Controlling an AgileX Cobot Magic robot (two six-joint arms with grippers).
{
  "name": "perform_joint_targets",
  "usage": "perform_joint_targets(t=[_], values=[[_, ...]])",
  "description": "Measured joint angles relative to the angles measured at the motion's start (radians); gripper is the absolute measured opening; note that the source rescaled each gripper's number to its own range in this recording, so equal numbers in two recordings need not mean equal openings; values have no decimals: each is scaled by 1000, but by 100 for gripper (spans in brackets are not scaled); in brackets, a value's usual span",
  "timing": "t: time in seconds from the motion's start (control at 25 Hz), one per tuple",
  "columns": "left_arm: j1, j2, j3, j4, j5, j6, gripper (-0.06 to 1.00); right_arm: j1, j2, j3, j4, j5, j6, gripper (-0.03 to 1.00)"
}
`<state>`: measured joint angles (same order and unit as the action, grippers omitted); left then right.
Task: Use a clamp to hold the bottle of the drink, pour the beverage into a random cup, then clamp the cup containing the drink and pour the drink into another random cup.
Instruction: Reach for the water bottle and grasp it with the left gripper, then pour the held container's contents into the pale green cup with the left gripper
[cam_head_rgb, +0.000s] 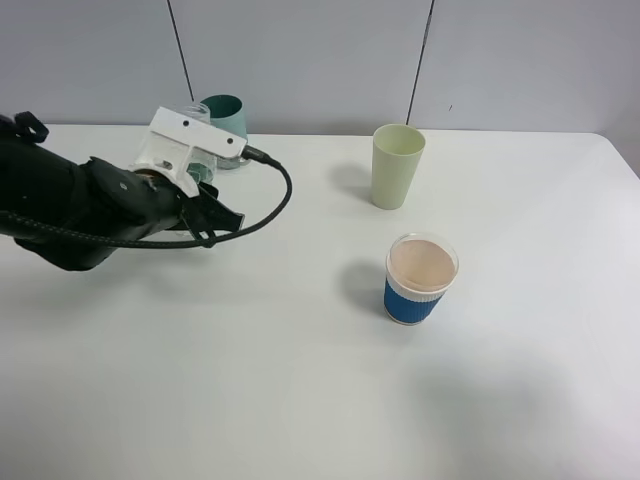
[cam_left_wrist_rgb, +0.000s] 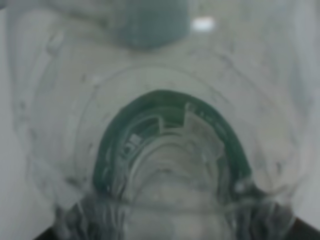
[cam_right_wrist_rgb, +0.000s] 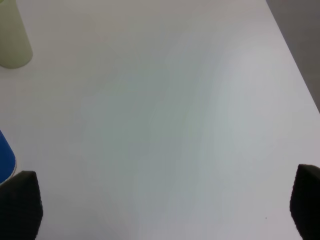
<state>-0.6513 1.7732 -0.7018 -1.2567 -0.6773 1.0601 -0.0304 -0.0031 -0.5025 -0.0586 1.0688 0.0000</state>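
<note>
My left gripper (cam_head_rgb: 200, 168) is shut on a clear plastic bottle (cam_head_rgb: 197, 112) at the back left, right next to a teal cup (cam_head_rgb: 226, 116). The bottle (cam_left_wrist_rgb: 165, 150) fills the left wrist view, with the teal cup blurred behind it. A blue-sleeved cup (cam_head_rgb: 420, 280) holding a pinkish-brown drink stands right of centre. A pale green cup (cam_head_rgb: 398, 165) stands upright behind it. My right gripper (cam_right_wrist_rgb: 162, 205) is open and empty over bare table; it is out of the exterior high view. The blue cup's edge (cam_right_wrist_rgb: 5, 155) and the pale green cup (cam_right_wrist_rgb: 12, 37) show in the right wrist view.
The white table (cam_head_rgb: 300, 380) runs to a grey wall at the back. The left arm's black sleeve and cable (cam_head_rgb: 270, 205) hang over the table's left side. The table's right edge (cam_right_wrist_rgb: 300, 75) shows in the right wrist view.
</note>
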Motion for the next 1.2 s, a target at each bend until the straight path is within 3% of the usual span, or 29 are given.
perform_joint_targets(t=[0.16,0.48,0.88,1.2], values=[[-1,0,-51,-114,-3,81,0,0,0,0,0,0,0,100],[-16,0,-132,-199,33,140,0,0,0,0,0,0,0,100],[-94,72,-329,-459,-151,595,0,0,0,0,0,0,0,100],[-140,175,-476,-485,-278,807,0,0,0,0,0,0,0,100]])
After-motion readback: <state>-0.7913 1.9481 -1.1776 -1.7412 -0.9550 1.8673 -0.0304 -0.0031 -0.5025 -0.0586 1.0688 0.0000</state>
